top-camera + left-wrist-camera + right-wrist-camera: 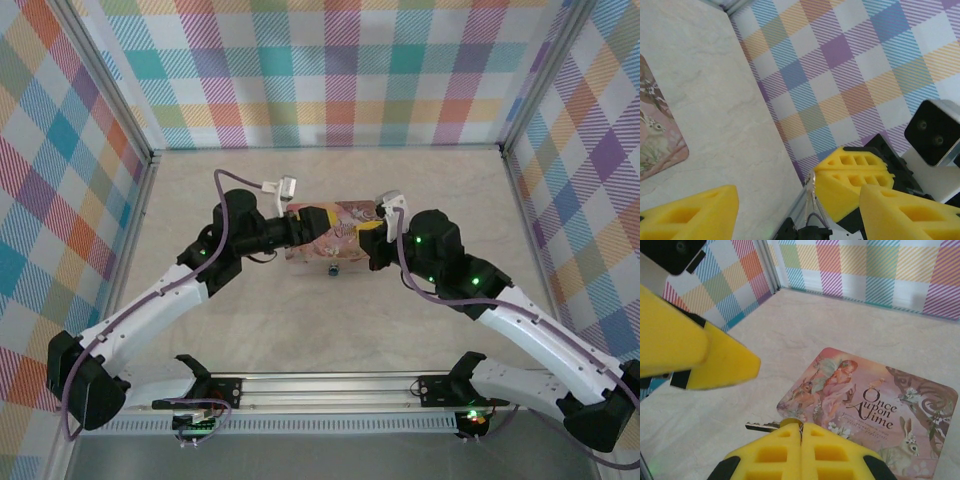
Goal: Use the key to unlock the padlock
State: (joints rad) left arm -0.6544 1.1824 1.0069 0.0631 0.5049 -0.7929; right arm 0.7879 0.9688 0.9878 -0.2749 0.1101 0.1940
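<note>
Tiny slim grey metal key [760, 426] pinched in the right gripper [801, 427], above the flat pink picture-printed rectangular tin [865, 405].

The key's blade sticks out sideways from between the right gripper's yellow fingers [835, 450], which are pressed flat together on its head. The tiny blue padlock [333, 268] lies on the pale marbled tabletop [250, 330] just in front of the tin's near edge, below both grippers; it is too small to tell how its shackle stands. The left gripper [799, 192] hangs close beside the right one over the tin's left part, with its yellow fingers [690, 215] spread and nothing visible between them. Pastel plaid walls [340, 70] enclose the table on three sides.
</note>
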